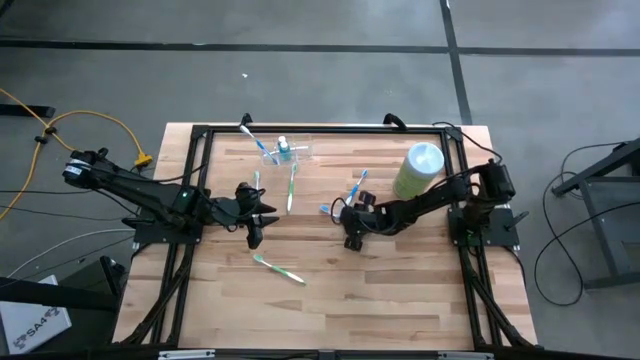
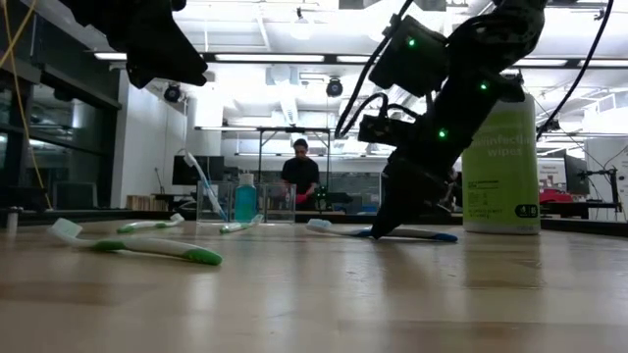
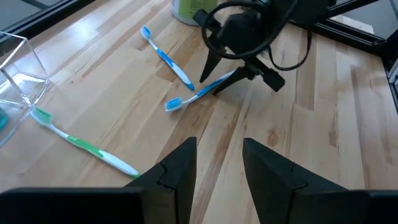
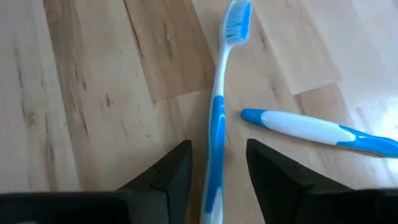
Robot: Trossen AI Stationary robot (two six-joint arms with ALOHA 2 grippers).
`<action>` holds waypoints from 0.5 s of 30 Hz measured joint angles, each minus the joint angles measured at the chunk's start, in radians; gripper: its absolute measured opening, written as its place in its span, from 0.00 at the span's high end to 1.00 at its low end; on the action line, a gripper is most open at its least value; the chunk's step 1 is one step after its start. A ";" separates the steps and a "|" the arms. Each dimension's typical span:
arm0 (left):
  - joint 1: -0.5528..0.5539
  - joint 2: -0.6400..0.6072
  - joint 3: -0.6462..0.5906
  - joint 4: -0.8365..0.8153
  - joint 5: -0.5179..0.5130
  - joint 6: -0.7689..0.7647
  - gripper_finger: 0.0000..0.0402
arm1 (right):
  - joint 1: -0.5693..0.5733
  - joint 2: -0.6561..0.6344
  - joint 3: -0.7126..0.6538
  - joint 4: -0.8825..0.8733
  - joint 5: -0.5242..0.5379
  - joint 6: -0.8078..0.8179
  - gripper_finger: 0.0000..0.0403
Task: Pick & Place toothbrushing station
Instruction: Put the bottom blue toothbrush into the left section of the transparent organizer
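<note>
Nearest me, a green toothbrush (image 2: 137,245) lies alone on the table (image 1: 400,290). Mid-table, the right gripper (image 4: 217,180) reaches down low, its parted jaws straddling a blue toothbrush (image 4: 217,112) handle, not visibly clamped; a second blue one (image 4: 317,130) lies just beside. The left gripper (image 3: 217,168) hovers part-open, holding nothing. The toothbrushing station (image 1: 283,152) sits at the far edge, well apart from both. Three green brushes lie loose; I can't count those in the station.
</note>
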 joint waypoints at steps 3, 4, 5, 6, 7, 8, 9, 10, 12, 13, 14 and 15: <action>0.000 0.000 0.000 0.000 0.000 0.000 0.68 | -0.029 -0.002 0.000 0.000 -0.079 0.033 0.67; 0.000 0.000 0.000 0.000 0.000 0.000 0.68 | -0.037 -0.002 0.000 0.000 -0.105 0.046 0.68; 0.000 0.000 0.000 0.000 0.000 0.000 0.68 | -0.044 -0.002 0.000 0.000 -0.127 0.051 0.69; 0.000 0.000 0.000 0.000 0.000 0.000 0.68 | -0.048 -0.002 0.000 0.000 -0.139 0.053 0.70; 0.000 0.000 0.000 0.000 0.001 0.000 0.68 | -0.051 -0.003 0.000 0.000 -0.142 0.053 0.70; 0.000 0.000 0.000 0.000 0.001 0.000 0.68 | -0.053 -0.003 0.000 0.000 -0.140 0.052 0.71; 0.000 0.000 0.000 0.000 0.001 0.000 0.68 | -0.052 -0.003 0.000 0.001 -0.135 0.051 0.72; 0.000 0.000 0.000 0.000 0.001 0.000 0.68 | -0.052 -0.002 0.000 0.001 -0.135 0.050 0.73; 0.000 0.000 0.000 0.000 0.001 0.000 0.68 | -0.053 -0.002 0.000 0.001 -0.138 0.051 0.74; 0.000 0.000 0.000 0.000 0.001 0.000 0.68 | -0.052 -0.002 0.000 0.001 -0.137 0.050 0.75; 0.000 0.000 0.000 0.000 0.001 0.000 0.68 | -0.052 -0.002 0.000 0.002 -0.137 0.050 0.76; 0.000 0.000 0.000 0.000 0.001 0.000 0.68 | -0.052 -0.002 0.000 0.002 -0.138 0.050 0.77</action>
